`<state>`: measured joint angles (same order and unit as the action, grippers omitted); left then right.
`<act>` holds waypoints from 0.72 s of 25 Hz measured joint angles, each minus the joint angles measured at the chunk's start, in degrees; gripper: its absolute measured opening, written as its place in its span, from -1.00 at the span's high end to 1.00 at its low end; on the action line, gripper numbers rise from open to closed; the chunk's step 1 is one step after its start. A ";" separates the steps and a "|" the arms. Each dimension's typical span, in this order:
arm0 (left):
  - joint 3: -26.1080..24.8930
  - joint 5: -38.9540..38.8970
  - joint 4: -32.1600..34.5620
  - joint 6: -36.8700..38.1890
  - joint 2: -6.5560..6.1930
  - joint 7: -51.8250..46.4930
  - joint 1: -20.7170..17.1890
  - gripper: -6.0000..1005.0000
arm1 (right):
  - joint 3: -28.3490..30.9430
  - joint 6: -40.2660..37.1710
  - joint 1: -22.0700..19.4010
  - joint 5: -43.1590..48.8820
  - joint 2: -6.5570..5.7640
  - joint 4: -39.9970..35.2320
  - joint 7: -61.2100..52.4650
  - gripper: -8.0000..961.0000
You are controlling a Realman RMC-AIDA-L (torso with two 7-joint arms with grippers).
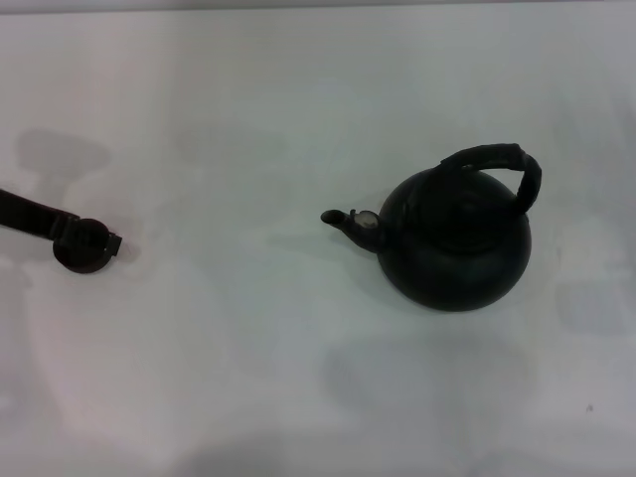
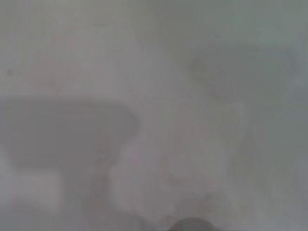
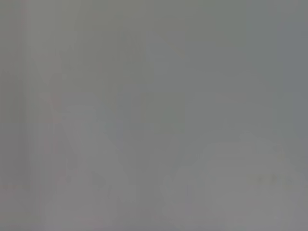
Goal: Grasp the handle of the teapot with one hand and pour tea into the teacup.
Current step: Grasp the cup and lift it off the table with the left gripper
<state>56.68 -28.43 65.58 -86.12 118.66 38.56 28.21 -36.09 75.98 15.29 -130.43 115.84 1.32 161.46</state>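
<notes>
One arm shows: the left claw [image 1: 68,235] at the teacup [image 1: 85,248], grip I cannot tell, the teapot [image 1: 459,246] handle [image 1: 494,159] well apart rightward.

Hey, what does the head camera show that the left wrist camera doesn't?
Only the head view shows the teapot standing upright on the right, its arched handle over the top and its spout pointing toward the robot's left. Far off on the left it shows the small dark teacup with the left tool at it; whether that tool is open or shut cannot be told. Only the left wrist view shows a dark rounded edge at its border, too unclear to identify. Both show the white table. The right tool appears in neither.
</notes>
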 joint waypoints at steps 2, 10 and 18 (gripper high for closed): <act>0.23 0.64 -0.11 0.11 -0.01 -0.47 0.25 -0.62 | 0.23 0.06 -0.05 0.00 0.00 0.00 0.03 -0.58; 0.35 3.12 -1.47 0.39 0.04 -1.26 1.39 -0.60 | 0.41 0.16 -0.09 0.00 0.00 -0.18 0.06 -0.58; 0.36 3.05 -3.30 1.89 0.06 -1.30 2.55 -0.57 | 0.41 -0.22 0.08 0.00 0.00 -0.24 0.08 -0.58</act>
<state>57.04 -25.38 62.28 -84.23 118.72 37.26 30.76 -35.68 75.76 15.37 -130.43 115.84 1.08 161.54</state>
